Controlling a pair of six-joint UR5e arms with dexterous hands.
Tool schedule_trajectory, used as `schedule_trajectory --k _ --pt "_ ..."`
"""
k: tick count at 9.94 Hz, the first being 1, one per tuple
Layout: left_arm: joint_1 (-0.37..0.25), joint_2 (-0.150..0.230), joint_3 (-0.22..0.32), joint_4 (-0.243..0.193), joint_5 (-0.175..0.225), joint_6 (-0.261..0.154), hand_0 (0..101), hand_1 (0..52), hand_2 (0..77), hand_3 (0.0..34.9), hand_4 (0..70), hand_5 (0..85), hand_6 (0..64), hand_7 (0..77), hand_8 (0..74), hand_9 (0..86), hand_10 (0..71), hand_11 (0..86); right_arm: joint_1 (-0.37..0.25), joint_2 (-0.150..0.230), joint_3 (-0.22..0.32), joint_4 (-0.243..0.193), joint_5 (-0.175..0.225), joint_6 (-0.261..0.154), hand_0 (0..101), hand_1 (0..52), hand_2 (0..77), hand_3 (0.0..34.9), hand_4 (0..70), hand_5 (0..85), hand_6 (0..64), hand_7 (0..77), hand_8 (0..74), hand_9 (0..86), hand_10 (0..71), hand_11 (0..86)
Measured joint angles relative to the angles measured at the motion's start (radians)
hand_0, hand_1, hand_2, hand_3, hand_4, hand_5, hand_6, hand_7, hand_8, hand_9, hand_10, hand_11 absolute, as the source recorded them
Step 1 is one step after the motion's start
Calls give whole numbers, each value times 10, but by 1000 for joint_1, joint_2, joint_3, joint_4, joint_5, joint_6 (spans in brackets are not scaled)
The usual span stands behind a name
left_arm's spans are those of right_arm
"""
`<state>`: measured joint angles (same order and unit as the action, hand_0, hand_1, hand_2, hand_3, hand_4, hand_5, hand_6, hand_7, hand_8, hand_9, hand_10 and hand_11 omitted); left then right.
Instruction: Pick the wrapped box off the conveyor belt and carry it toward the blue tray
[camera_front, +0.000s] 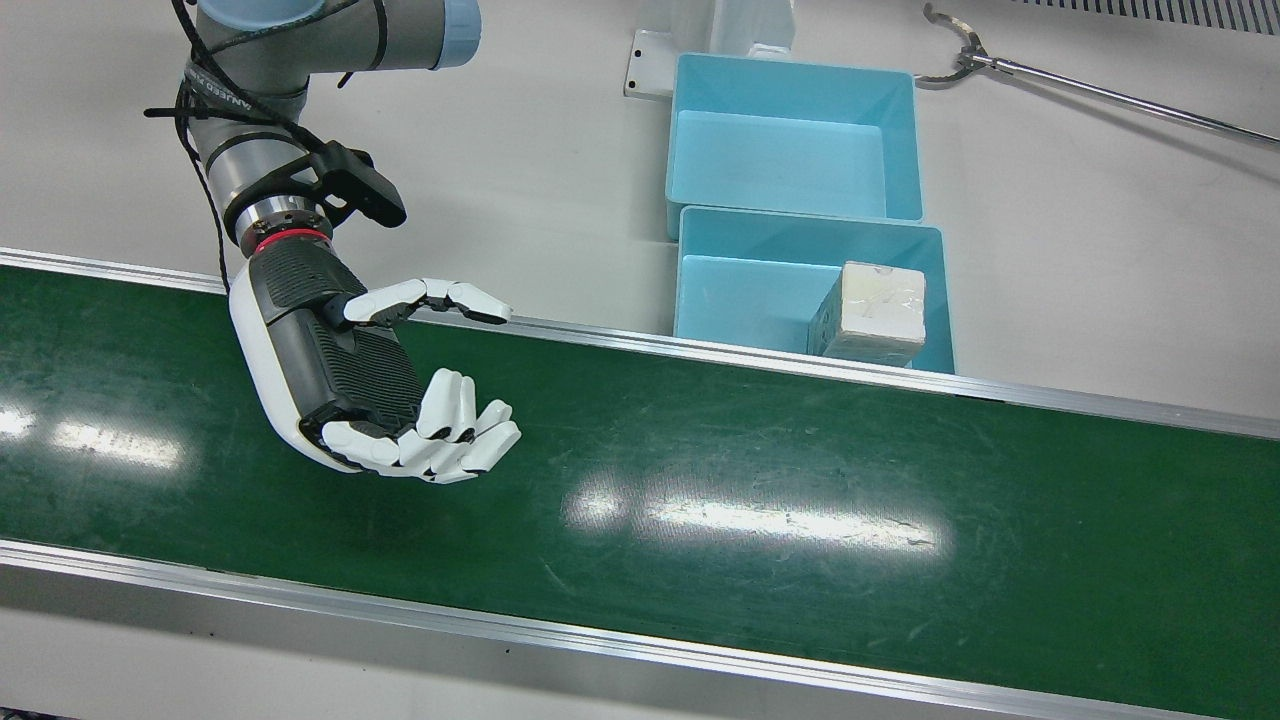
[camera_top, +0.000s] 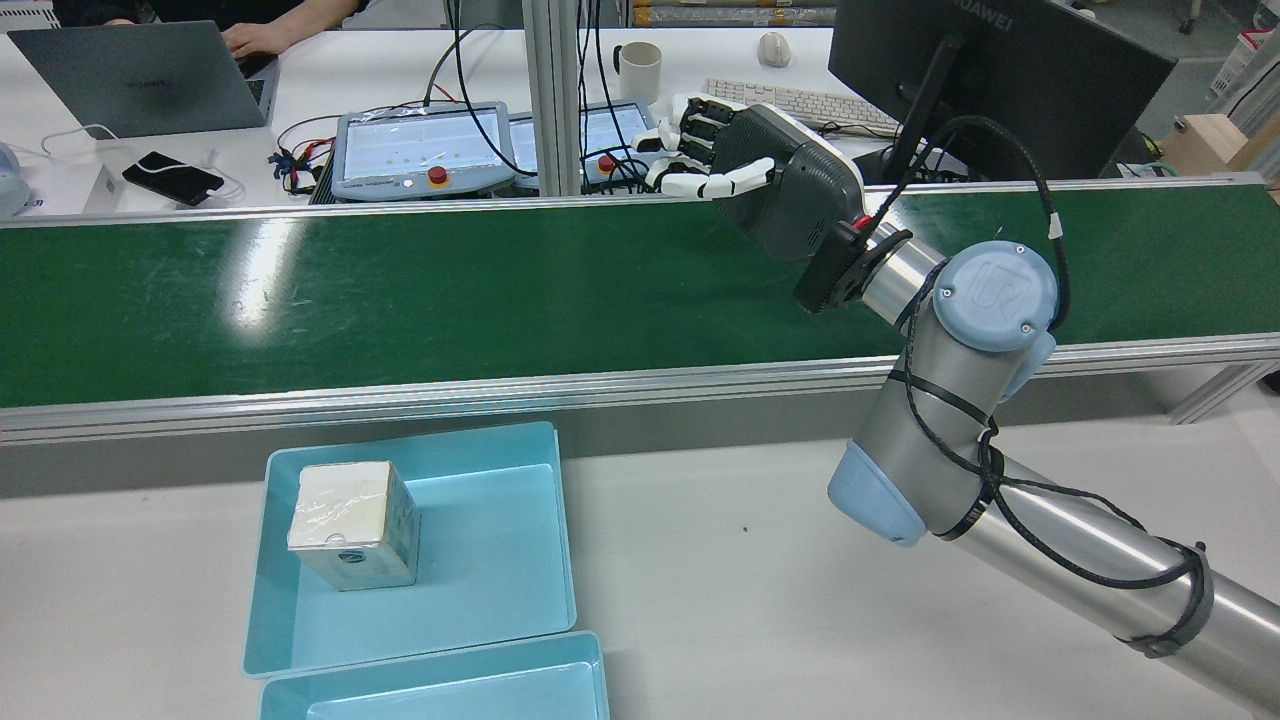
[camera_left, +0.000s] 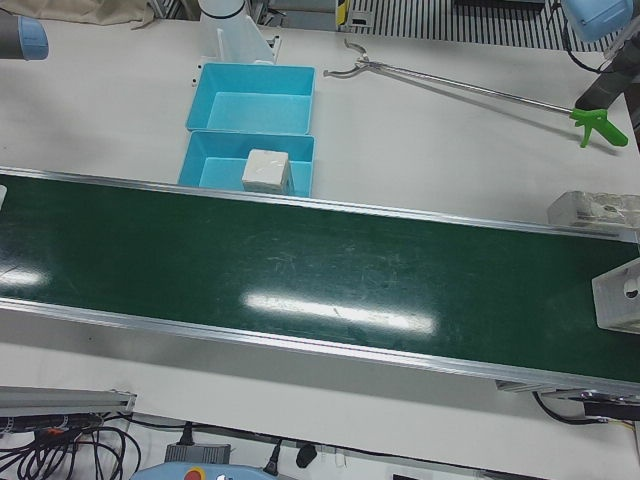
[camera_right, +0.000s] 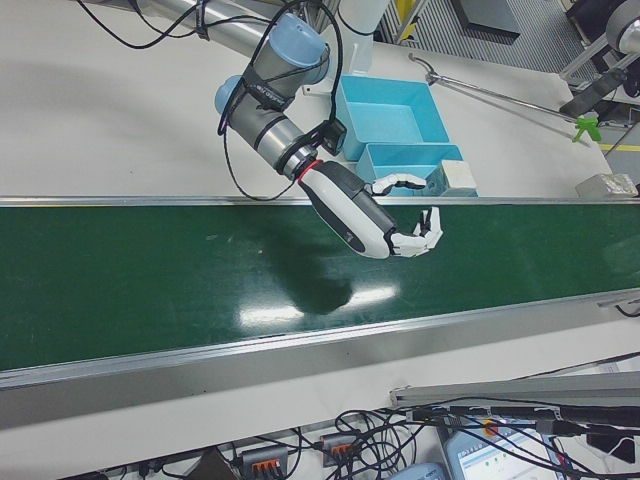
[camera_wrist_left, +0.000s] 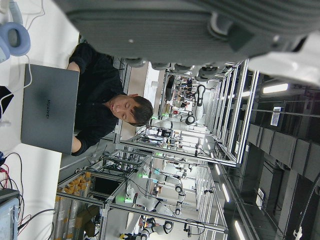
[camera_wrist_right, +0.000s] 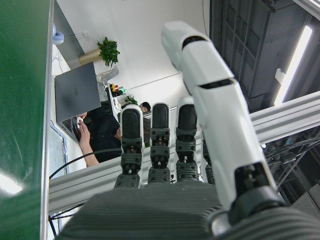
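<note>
The wrapped box (camera_front: 870, 312) (camera_top: 350, 520) (camera_left: 266, 171) stands inside the blue tray (camera_front: 725, 290) (camera_top: 490, 540) nearest the belt, against its corner. The green conveyor belt (camera_front: 800, 480) carries no box. My right hand (camera_front: 370, 380) (camera_top: 770, 180) (camera_right: 375, 222) hovers over the belt, well to the view's left of the tray in the front view. It is open, palm sideways, fingers apart and curled, holding nothing. Of my left hand (camera_wrist_left: 165, 25) only a strip of dark palm shows in its own view; its fingers are hidden.
A second blue tray (camera_front: 790, 160) sits behind the first. A long reacher tool (camera_front: 1100, 95) lies on the white table. A white block (camera_left: 620, 295) and a clear packet (camera_left: 595, 210) sit at the belt's end. A person works at a laptop (camera_top: 150, 75) beyond the belt.
</note>
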<state>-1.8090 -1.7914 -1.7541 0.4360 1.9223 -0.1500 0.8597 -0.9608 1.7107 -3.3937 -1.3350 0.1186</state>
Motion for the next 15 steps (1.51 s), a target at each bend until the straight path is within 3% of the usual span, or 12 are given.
schedule_trajectory --k 1,2,3,4,5,6,8,9,12,13,14,15 --pt "0 0 0 0 0 0 0 0 5 0 0 11 0 5 5 5 5 0 -9 -1 0 12 -2 -1 571 235 300 13 415 524 387 551 387 382 344 535" --pt "0 0 0 0 0 0 0 0 5 0 0 11 0 5 5 5 5 0 -15 -1 0 24 -4 -2 553 218 196 45 147 278 169 333 87 131 136 393" --pt "0 0 0 0 0 0 0 0 11 0 0 11 0 5 5 5 5 5 -22 0 -1 33 -5 -4 553 218 196 45 147 278 169 333 87 131 136 393" --pt "0 0 0 0 0 0 0 0 11 0 0 11 0 5 5 5 5 5 -27 1 -1 39 -5 -4 532 180 120 81 54 175 71 245 0 22 0 131" --pt "0 0 0 0 0 0 0 0 11 0 0 11 0 5 5 5 5 0 -30 1 -2 41 -5 -4 515 202 104 167 104 109 44 147 0 11 0 16" --pt "0 0 0 0 0 0 0 0 11 0 0 11 0 5 5 5 5 0 -30 2 -2 42 -3 -3 568 316 147 150 180 191 44 147 0 11 0 16" --pt "0 0 0 0 0 0 0 0 5 0 0 11 0 5 5 5 5 0 -26 3 -2 42 2 -2 568 316 147 150 180 191 120 235 0 11 54 65" --pt "0 0 0 0 0 0 0 0 11 0 0 11 0 5 5 5 0 5 -23 2 -1 41 3 -1 711 371 387 91 289 393 202 398 0 213 180 262" --pt "0 0 0 0 0 0 0 0 11 0 0 11 0 5 5 5 5 0 -4 -1 -1 40 5 2 706 322 567 10 365 584 349 556 76 398 355 425" --pt "0 0 0 0 0 0 0 0 11 0 0 11 0 5 5 5 5 0 0 -1 -1 43 5 1 761 267 464 0 524 714 507 714 289 562 518 589" --pt "0 0 0 0 0 0 0 0 11 0 0 11 0 5 5 5 5 0 3 -2 0 45 3 0 761 267 464 0 524 714 507 714 289 562 518 589" --pt "0 0 0 0 0 0 0 0 11 0 0 11 0 5 5 5 5 0 5 -5 1 45 1 -1 642 344 573 0 349 496 464 731 295 535 475 551"
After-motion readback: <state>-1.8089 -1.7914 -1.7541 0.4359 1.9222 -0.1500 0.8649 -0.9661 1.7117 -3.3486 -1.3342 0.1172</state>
